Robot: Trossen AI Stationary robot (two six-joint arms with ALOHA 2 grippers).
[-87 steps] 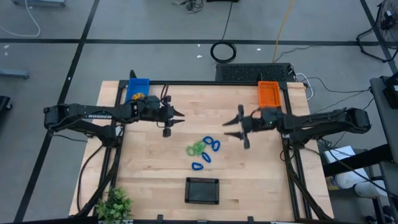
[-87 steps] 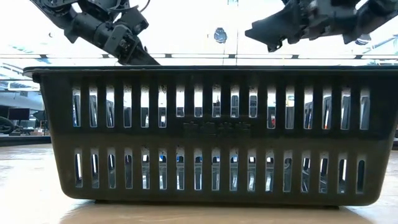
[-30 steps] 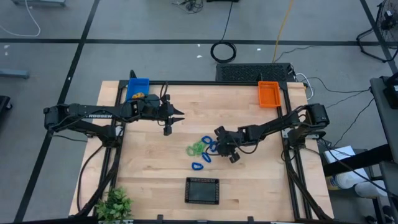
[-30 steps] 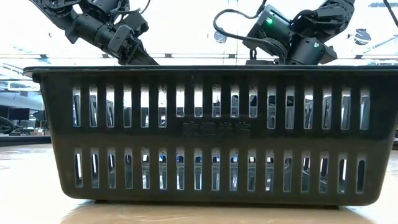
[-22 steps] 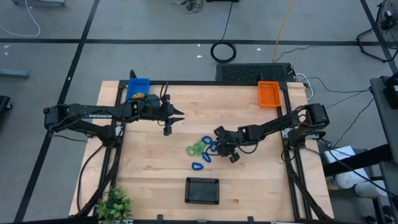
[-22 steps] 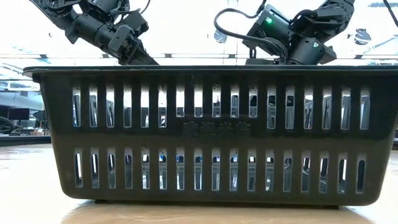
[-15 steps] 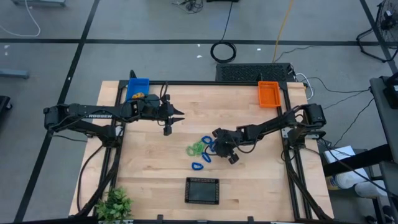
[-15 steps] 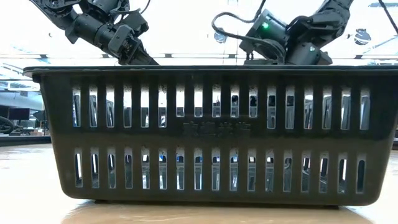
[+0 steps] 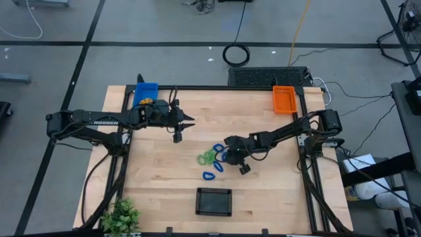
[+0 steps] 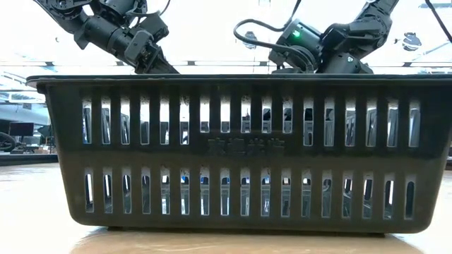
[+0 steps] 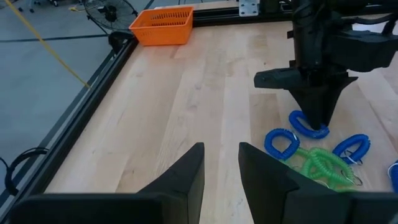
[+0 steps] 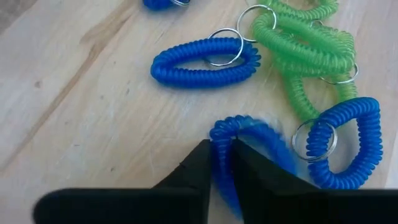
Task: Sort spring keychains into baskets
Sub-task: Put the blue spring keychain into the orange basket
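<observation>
high view: the right gripper (image 9: 225, 153) is down at the pile of spring keychains (image 9: 215, 158) in the middle of the table (image 9: 276, 191), probably because blue coils lie on that side. the left gripper (image 9: 187, 122) waits above bare wood near the blue basket (image 9: 145, 94), which holds something yellowish; what it is i cannot tell. the orange basket (image 9: 284, 99) at the far right corner looks empty, and so does the black basket (image 9: 214, 201) at the near edge. a green plant (image 9: 121, 216) stands at the near left corner.

low view: the black basket's slatted wall (image 10: 233, 152) fills the picture and hides the coils; both arms show only above its rim.

left wrist view: the left gripper's fingers (image 11: 186, 180) stand apart with nothing between them. farther off, the right gripper (image 11: 317, 127) points down at a slant onto a blue keychain (image 11: 306, 124) beside the green keychains (image 11: 323, 163). the orange basket (image 11: 163, 25) shows nothing inside.

right wrist view: the right gripper's fingers (image 12: 199, 168) are nearly together, pinching the coil of that blue keychain (image 12: 252, 138), which blurs at the grip. another blue one (image 12: 205, 62) lies just beyond, untouched.
</observation>
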